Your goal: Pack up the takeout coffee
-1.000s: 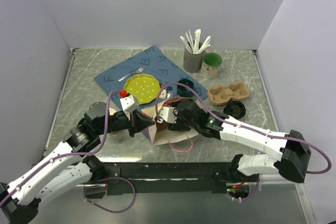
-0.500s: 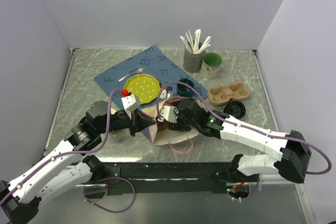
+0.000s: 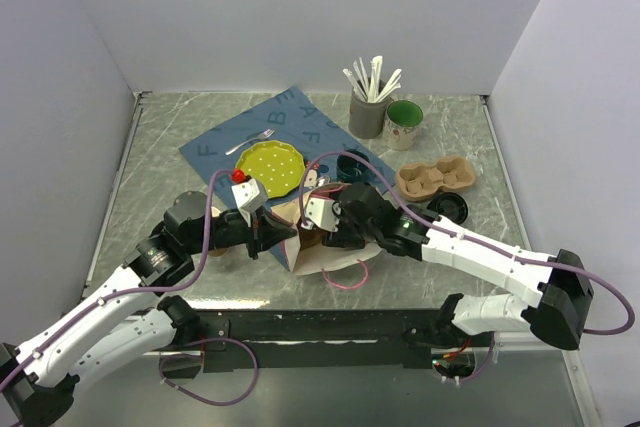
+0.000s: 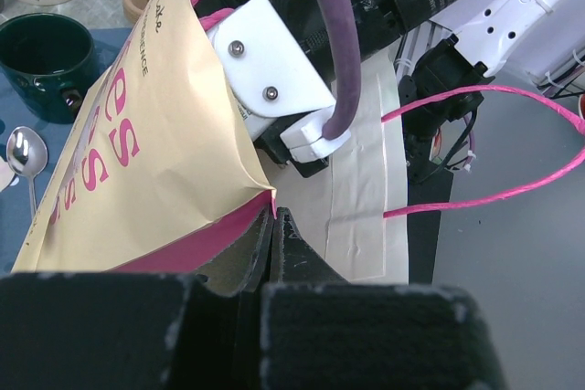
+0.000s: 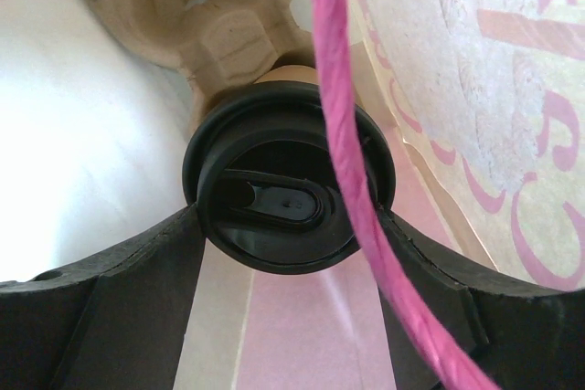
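Takeout coffee [image 5: 274,203]: round black lid with an oval sip flap, a sliver of tan cup behind it. It sits inside the paper bag [image 4: 119,162] against a pulp carrier [image 5: 183,6]. The right gripper [image 5: 288,230] clamps the lid's sides. The left gripper [image 4: 274,224] pinches the bag's left edge.

Tan paper bag [image 4: 137,171] with pink lettering, brown takeout coffee [image 5: 274,198] with black lid, yellow plate [image 3: 268,168], blue lettered mat [image 3: 301,113]

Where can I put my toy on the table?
Bare table lies between the left wall and the blue mat, and right of the cup carrier. The middle is crowded: left end effector and right end effector meet at the paper bag.
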Robot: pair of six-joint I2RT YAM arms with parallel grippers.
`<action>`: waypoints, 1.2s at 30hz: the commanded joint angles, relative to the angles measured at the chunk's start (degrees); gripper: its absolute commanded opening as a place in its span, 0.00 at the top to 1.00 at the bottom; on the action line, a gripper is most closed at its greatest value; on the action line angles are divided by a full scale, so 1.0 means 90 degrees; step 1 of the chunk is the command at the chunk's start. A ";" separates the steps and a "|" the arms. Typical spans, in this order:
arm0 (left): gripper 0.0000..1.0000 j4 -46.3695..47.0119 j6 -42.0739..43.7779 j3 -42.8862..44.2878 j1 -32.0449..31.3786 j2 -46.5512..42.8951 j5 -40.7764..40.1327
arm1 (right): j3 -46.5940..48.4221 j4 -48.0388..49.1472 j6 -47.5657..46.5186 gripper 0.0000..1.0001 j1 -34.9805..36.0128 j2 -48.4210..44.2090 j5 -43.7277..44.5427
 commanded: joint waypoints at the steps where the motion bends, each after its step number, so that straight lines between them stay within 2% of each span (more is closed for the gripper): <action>1: 0.99 -0.0067 0.0146 0.0173 -0.0021 0.0037 0.0158 | 0.0399 0.0029 0.0181 0.62 -0.0096 -0.0115 -0.0063; 36: 0.99 -0.0243 0.0156 0.0134 -0.0021 -0.0148 0.0196 | -0.0079 0.0468 0.1167 0.59 -0.0311 0.0696 -0.0336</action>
